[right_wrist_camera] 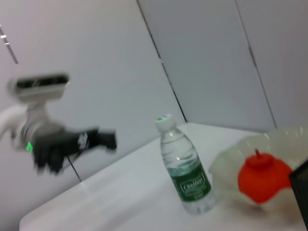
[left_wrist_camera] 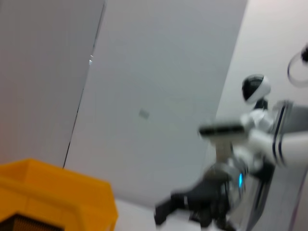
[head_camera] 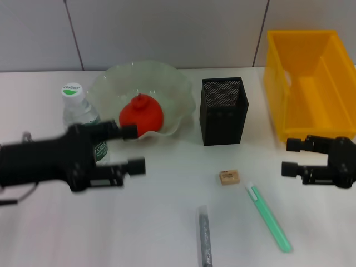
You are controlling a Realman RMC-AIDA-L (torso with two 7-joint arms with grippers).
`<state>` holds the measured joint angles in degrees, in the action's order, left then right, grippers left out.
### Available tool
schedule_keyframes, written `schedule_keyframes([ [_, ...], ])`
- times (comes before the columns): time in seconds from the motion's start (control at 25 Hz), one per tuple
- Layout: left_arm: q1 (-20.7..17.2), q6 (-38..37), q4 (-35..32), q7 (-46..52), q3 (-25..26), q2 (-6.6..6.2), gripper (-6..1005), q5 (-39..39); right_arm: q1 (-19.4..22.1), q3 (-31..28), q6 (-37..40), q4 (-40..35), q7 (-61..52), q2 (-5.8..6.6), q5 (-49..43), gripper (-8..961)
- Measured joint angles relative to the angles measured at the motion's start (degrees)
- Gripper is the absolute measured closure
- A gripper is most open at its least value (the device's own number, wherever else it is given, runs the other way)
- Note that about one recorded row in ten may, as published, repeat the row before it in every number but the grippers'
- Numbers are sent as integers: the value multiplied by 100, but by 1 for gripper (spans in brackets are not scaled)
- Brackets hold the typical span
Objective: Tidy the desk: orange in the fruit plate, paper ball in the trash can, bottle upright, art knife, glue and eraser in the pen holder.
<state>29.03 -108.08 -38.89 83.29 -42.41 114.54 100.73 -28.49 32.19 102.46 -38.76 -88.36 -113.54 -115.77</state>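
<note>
No text can be read with confidence. The bottle (head_camera: 82, 123) carries a green label (right_wrist_camera: 192, 184) with whitish lettering too blurred to make out, and its white cap (head_camera: 72, 89) bears a green mark with illegible print. The eraser (head_camera: 229, 177) shows dark print, also unreadable.

White table (head_camera: 139, 228) carries fruit plate (head_camera: 172, 83), bottle (head_camera: 78, 114), pen holder (head_camera: 223, 111), trash can (head_camera: 303, 83).

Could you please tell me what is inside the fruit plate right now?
The orange sits inside the fruit plate, toward its front. The left tool covers part of the plate's front rim, so what lies right there cannot be seen.
</note>
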Motion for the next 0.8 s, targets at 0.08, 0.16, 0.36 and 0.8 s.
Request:
schedule_keyframes([
  [0.08,0,0,0,0,0,0,201,0,-92,33,-11,-104,-310,23,-68,131],
  [0.16,0,0,0,0,0,0,201,0,-329,192,-34,-424,-1208,74,-324,131],
  [0.36,-385,872,278,-1391,-88,348,201,1034,-1090,811,-65,-1179,-3327,209,-1228,130],
  [0.8,-459,1353,812,-2227,-61,338,201,1134,-2970,2056,-368,-237,-5671,263,-3435,130],
])
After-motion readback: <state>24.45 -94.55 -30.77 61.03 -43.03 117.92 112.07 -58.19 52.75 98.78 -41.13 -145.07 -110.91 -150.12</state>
